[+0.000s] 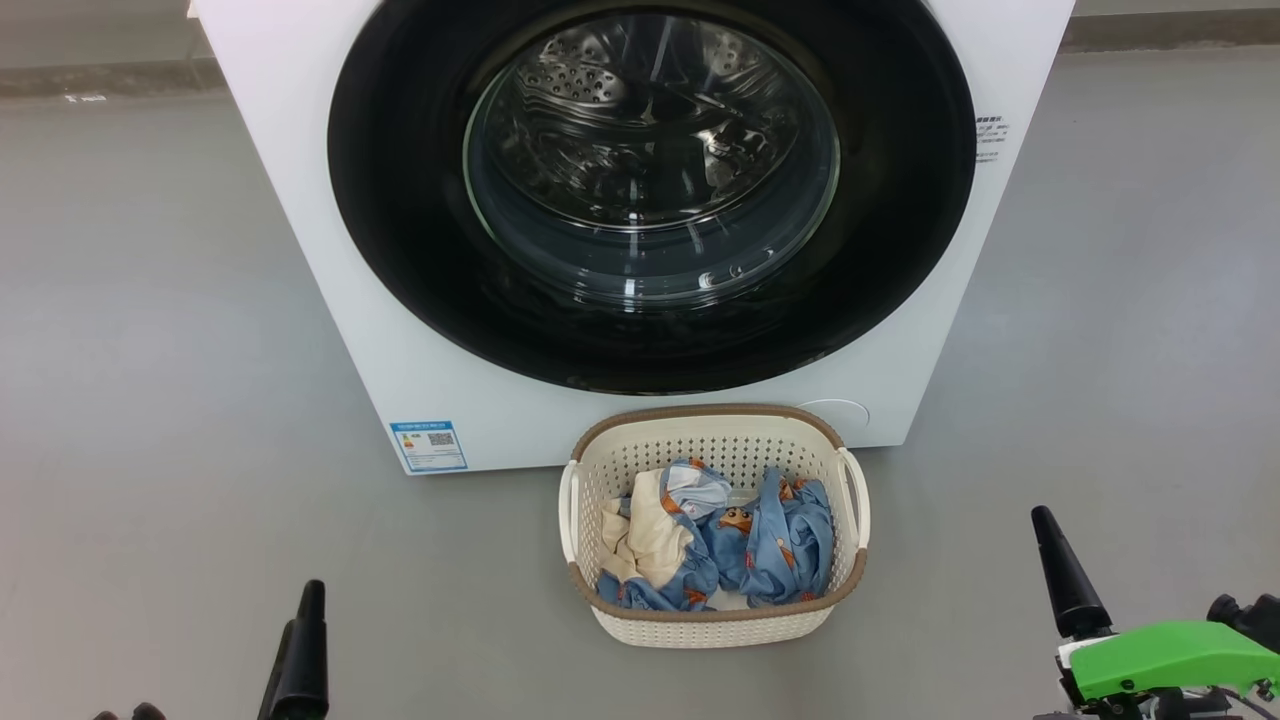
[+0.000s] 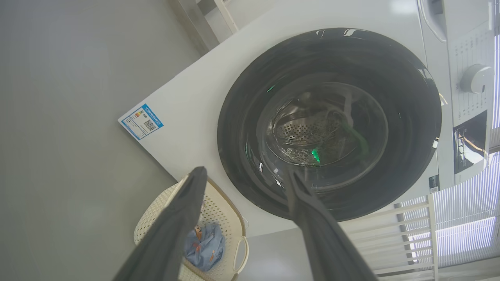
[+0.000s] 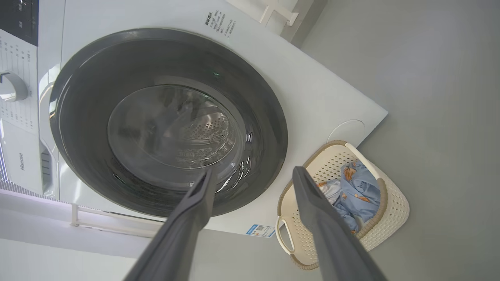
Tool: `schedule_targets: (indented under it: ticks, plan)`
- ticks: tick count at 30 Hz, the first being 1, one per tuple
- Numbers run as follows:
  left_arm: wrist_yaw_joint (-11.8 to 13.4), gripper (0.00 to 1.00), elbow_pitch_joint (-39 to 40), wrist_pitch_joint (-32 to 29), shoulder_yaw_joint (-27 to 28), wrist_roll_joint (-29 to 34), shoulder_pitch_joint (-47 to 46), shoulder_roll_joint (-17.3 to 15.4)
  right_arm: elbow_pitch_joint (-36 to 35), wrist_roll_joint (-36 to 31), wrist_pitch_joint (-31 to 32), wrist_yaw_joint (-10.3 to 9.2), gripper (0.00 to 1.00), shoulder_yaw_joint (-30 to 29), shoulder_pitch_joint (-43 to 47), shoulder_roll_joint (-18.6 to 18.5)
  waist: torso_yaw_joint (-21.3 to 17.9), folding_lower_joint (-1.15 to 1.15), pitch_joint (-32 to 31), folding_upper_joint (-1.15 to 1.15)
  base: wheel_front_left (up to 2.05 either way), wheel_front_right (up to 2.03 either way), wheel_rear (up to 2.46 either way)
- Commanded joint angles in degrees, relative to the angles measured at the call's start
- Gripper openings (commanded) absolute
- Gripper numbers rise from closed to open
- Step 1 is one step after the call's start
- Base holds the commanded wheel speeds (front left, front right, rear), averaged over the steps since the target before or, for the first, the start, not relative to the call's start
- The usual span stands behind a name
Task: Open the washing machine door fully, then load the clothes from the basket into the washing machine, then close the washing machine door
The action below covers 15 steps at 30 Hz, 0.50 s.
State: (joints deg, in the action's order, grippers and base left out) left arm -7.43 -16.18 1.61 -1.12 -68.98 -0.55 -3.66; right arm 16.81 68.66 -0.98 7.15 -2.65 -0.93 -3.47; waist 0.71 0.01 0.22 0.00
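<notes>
Washing machine door [image 1: 650, 190] stood shut, far ahead, midway between left pincer [image 2: 245, 171] and right pincer [image 3: 254, 170]. Both gaped wide and held nothing; the right seemed slightly nearer it. Clothes [image 1: 770, 540] lay in the basket [image 1: 700, 412] just before it.

washing machine door [image 1: 650, 345] shut | clothes [image 1: 740, 545] heaped in basket [image 1: 700, 625] | basket before washing machine [image 1: 480, 420], perhaps touching

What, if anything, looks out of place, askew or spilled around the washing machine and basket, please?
Nothing stands out. The washing machine door sits shut, and the basket stands upright on the floor before the washing machine, with the clothes all inside it and none spilled.
</notes>
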Motion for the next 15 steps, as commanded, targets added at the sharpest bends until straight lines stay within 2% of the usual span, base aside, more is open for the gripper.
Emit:
schedule_targets:
  ticks: [1,15]
  plan:
    - [0.0,1.00,2.0,0.8,0.7,2.4,-1.8,-0.7,-2.0,-2.5,-0.8,0.15,1.00,0.6,-2.6,-0.9,0.0,0.00,0.0,0.00,0.00,0.00,0.00]
    - [0.0,1.00,3.3,2.9,0.5,12.5,-1.6,-0.9,-2.4,-11.5,-3.1,0.18,1.00,2.7,-2.6,-1.6,0.2,0.00,0.1,0.00,0.00,0.00,0.00]
